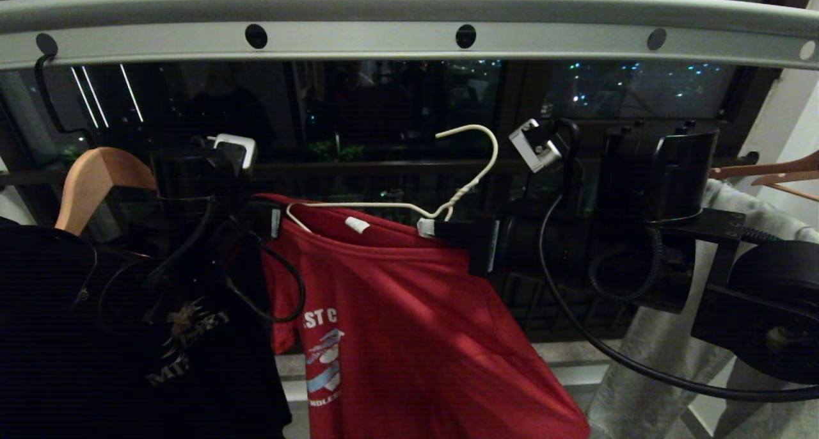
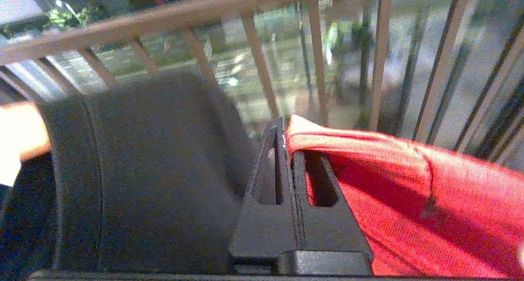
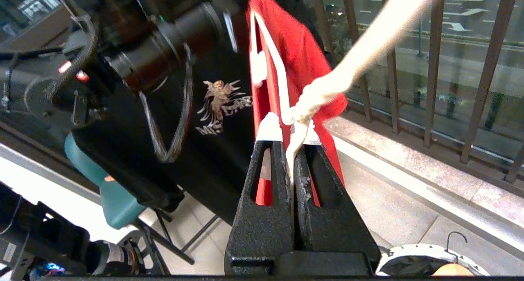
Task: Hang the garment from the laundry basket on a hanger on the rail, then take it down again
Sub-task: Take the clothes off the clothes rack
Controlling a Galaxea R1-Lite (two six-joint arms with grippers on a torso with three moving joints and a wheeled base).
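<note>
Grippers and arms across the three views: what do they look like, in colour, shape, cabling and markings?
Both arms are black, built of thick cylindrical segments with loose black cables looping beside them. The left gripper and right gripper each have two black, rough-textured wedge fingers with long slots. A small white block sits on the left wrist, another on the right.

Open gap under rail point(image 1: 409, 39), above my hanger point(image 1: 470, 164); black shirt point(image 1: 128, 336) crowds left, grey garment point(image 1: 665, 336) right.
</note>
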